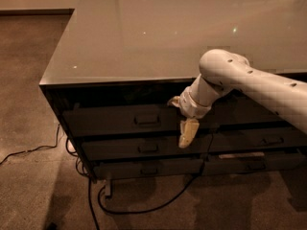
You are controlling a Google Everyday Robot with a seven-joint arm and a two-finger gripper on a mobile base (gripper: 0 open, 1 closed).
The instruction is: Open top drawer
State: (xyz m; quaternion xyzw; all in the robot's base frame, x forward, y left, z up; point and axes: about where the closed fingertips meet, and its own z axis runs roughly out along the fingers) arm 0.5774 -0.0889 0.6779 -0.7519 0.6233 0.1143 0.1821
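Beneath the grey countertop (144,37), the top drawer (105,121) hides its contents; the hand (178,122), spread wide, hangs before it.

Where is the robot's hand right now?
In the camera view, the gripper hangs in front of the dark drawers, just right of the small metal handle on the top drawer and below the shiny tabletop.

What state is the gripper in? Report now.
Gripper: open; it hangs before the top drawer, right of its handle.
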